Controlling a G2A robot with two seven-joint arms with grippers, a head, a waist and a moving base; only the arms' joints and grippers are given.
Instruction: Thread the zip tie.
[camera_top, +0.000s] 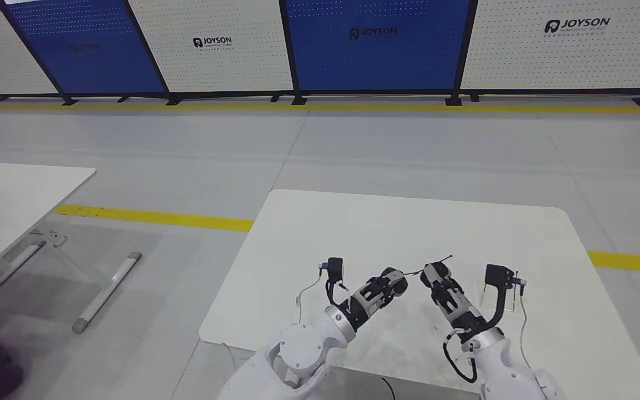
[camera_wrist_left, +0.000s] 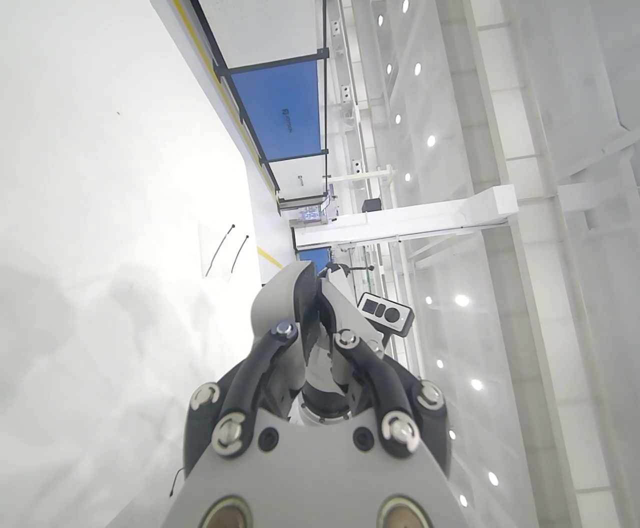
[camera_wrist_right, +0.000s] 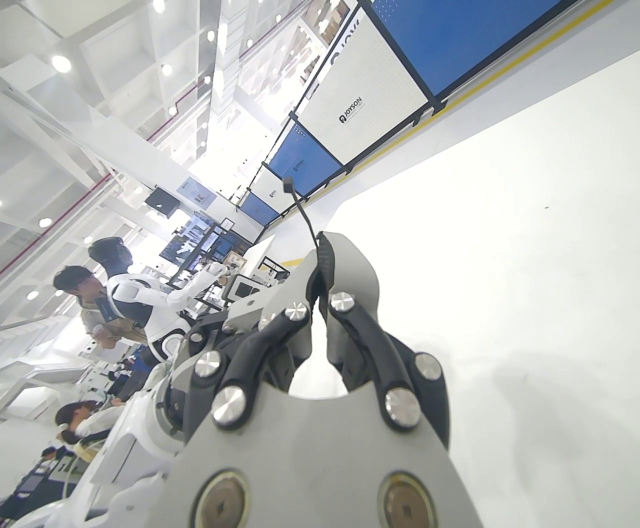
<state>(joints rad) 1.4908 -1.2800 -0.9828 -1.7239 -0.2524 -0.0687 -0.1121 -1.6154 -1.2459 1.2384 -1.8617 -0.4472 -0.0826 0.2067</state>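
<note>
A black zip tie (camera_wrist_right: 302, 209) sticks out of my right gripper (camera_wrist_right: 321, 246), which is shut on its strap, with the square head free beyond the tips. From above, the thin strap (camera_top: 443, 260) runs between the two grippers over the near middle of the white table (camera_top: 420, 215). My left gripper (camera_top: 399, 281) faces the right gripper (camera_top: 432, 270) a short way apart. In the left wrist view the left gripper (camera_wrist_left: 314, 281) is shut, and its pads hide what they pinch.
Two spare black zip ties (camera_wrist_left: 220, 248) (camera_wrist_left: 240, 254) lie side by side on the table beyond the left gripper. Another white table (camera_top: 30, 190) stands to the far left across the floor.
</note>
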